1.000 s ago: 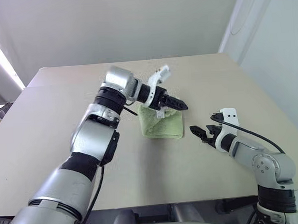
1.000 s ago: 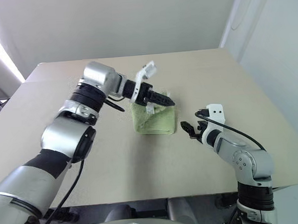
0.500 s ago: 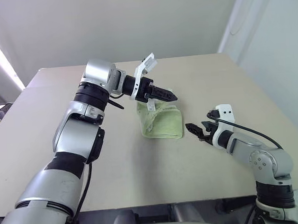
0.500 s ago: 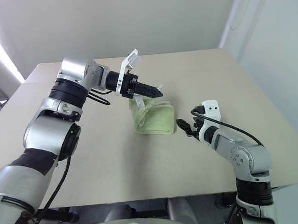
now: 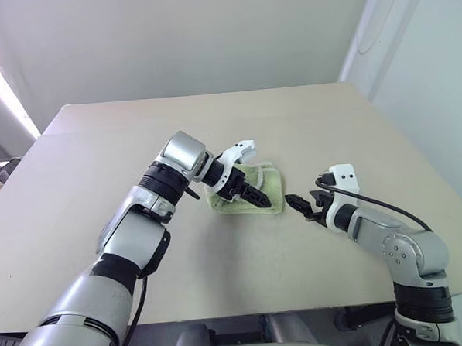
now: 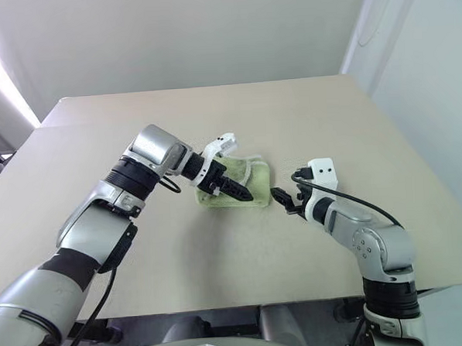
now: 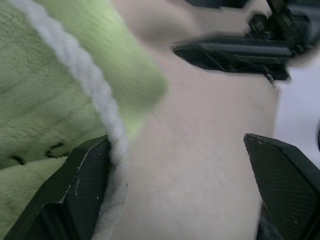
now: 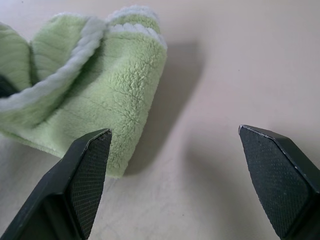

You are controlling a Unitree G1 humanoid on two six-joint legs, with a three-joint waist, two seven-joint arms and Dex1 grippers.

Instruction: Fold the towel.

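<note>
The towel lies folded in a compact bundle on the table, directly beneath the left pincer and just beyond the tips of the right pincer. The left pincer is spread wide and angled down over the towel's near edge; in its wrist view one finger sits against the white edging while the other stands over bare table, so nothing is pinched. The right pincer is likewise spread and empty, low over the table, one finger near the towel's folded corner, which is close to it but apart. The fold appears loose: the upper layers bulge and the edging curls upward rather than lying flat. Judged risks from here: the left finger resting at the edging could snag the terry and drag the top layer open; a press by the left pincer off-centre could skew the bundle toward the right pincer; the two pincers, near each other across the towel's corner, could collide if both move inward together.
</note>
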